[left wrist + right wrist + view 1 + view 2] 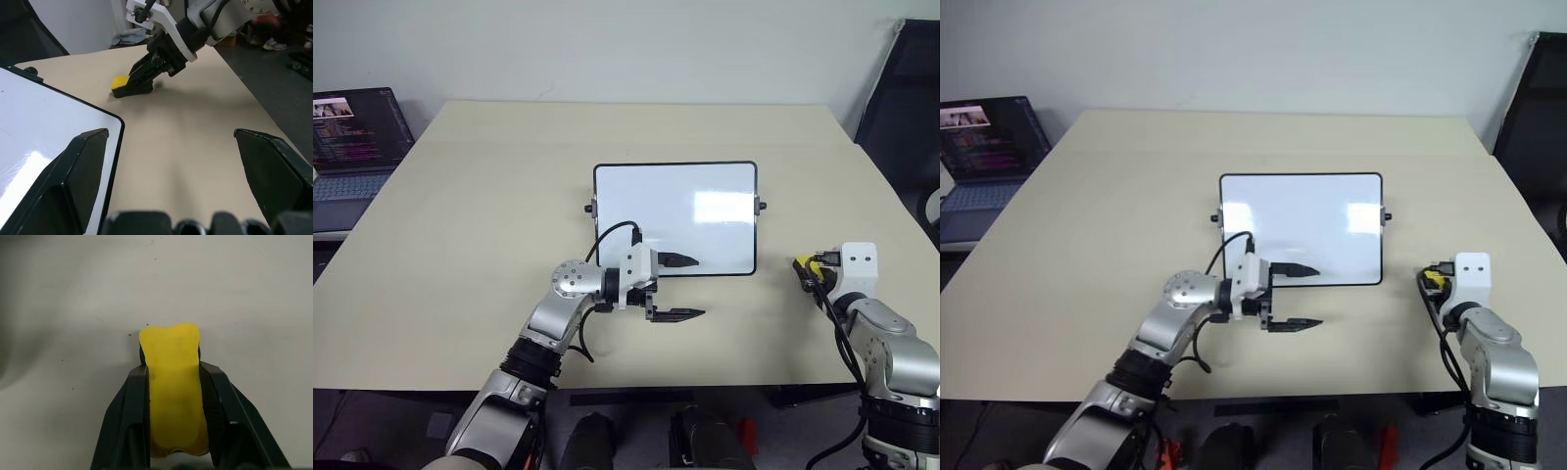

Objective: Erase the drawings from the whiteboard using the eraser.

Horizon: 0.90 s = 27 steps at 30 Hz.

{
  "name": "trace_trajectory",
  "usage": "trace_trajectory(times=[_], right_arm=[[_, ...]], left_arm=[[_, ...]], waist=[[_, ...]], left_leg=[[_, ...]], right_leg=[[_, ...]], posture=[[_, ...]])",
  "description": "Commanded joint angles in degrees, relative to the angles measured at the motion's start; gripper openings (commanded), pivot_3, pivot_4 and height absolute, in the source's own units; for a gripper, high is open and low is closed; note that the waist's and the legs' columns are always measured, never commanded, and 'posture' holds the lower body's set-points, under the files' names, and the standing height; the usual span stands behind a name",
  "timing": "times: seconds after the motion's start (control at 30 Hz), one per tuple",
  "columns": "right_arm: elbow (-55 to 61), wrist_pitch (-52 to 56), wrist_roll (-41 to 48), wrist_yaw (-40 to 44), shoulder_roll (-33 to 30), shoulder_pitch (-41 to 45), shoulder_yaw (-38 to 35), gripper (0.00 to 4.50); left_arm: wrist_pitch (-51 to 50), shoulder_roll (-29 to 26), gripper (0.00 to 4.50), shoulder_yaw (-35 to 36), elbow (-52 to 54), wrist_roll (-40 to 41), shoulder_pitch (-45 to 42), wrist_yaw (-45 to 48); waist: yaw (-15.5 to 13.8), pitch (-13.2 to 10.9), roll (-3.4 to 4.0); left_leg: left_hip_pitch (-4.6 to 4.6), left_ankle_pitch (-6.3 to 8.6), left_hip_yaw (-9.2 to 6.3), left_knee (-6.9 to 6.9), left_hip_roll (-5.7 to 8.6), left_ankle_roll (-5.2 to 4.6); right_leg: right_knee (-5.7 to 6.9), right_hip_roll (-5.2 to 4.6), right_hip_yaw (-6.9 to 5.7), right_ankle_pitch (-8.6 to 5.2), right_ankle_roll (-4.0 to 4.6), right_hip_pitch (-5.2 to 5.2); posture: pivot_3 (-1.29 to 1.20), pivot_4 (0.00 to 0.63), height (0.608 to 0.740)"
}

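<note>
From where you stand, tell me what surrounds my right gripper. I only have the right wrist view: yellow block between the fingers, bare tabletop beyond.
Observer: The right gripper, shut on the eraser, is over the table off the whiteboard's right side, not above it.
Operator: Report the other arm.
Observer: The left gripper is open, pointing right, straddling the board's near edge: one finger over the white surface, one over the table.
Operator: Say whether the drawings remain.
Observer: The board looks white apart from glare; I can't make out any strokes.
</note>
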<state>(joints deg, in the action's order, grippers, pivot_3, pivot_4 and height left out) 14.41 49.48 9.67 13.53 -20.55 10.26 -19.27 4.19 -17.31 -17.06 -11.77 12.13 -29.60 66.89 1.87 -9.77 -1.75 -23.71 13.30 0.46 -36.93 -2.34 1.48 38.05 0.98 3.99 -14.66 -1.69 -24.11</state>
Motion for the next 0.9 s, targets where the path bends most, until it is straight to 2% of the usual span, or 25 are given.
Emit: trace_trajectory(times=[0.03, 0.1, 0.3, 0.47, 0.63, 0.77, 0.9], right_arm=[[1.0, -0.8, 1.6, -0.5, 0.0, 1.2, -1.5, 1.76], [1.0, -0.8, 2.1, -0.6, 0.0, 1.5, -1.5, 2.30], [0.2, -1.7, 2.0, -1.0, -0.4, 2.1, -0.9, 4.49], [1.2, -2.1, 1.9, -1.7, -0.3, 2.0, -1.0, 4.49], [6.6, -2.4, 2.8, -2.2, 0.0, -0.3, -2.6, 4.49], [14.9, -4.3, 6.5, -2.2, 2.6, -4.3, -5.3, 4.49], [18.4, -11.7, 6.0, -0.8, 4.3, -12.0, -4.7, 4.49]], left_arm=[[0.4, 0.1, 4.50, 0.2, 2.4, 0.2, -0.1, -0.4], [0.3, 0.0, 4.50, 0.3, 2.6, 0.3, -0.1, -0.5], [0.0, -0.3, 4.50, 0.3, 3.3, 0.3, 0.3, -0.7], [-0.6, -0.5, 4.50, 0.5, 4.3, 0.4, 0.9, -1.3], [-3.2, -0.8, 4.50, 3.5, 8.5, 1.6, 4.0, -6.5], [-7.8, -0.3, 4.50, 8.7, 14.8, 0.0, 9.8, -18.4], [-11.8, 2.6, 4.50, 12.2, 21.6, -2.9, 17.4, -31.6]], waist=[[0.0, 0.0, 0.00], [0.0, 0.0, 0.00], [0.0, 0.0, 0.01], [0.0, 0.0, 0.01], [0.0, 0.0, 0.05], [0.0, 0.0, 0.06], [0.0, 0.1, 0.07]], left_leg=[[0.00, 0.00, 0.00, 0.00, 0.00, 0.00], [0.00, 0.00, 0.00, 0.00, 0.00, 0.00], [0.00, 0.00, 0.00, -0.02, 0.00, 0.00], [0.00, 0.00, 0.00, -0.01, 0.00, 0.00], [0.00, 0.00, -0.01, -0.01, -0.01, 0.00], [-0.01, 0.00, -0.06, 0.00, -0.14, 0.00], [0.04, 0.00, -0.08, -0.04, -0.18, 0.00]], right_leg=[[0.00, 0.00, 0.01, 0.00, 0.00, 0.00], [0.00, 0.00, 0.01, 0.00, 0.00, 0.00], [0.02, 0.00, 0.00, 0.00, 0.00, 0.00], [0.02, 0.00, 0.00, 0.00, 0.00, 0.00], [0.03, 0.00, 0.01, 0.00, 0.00, 0.00], [0.03, 0.01, 0.01, 0.00, 0.00, 0.00], [0.05, -0.03, 0.00, 0.00, -0.01, 0.06]], posture=[[0.00, 0.150, 0.740], [0.00, 0.150, 0.740], [0.00, 0.150, 0.740], [0.00, 0.150, 0.740], [0.00, 0.150, 0.740], [0.00, 0.150, 0.740], [0.00, 0.150, 0.740]])
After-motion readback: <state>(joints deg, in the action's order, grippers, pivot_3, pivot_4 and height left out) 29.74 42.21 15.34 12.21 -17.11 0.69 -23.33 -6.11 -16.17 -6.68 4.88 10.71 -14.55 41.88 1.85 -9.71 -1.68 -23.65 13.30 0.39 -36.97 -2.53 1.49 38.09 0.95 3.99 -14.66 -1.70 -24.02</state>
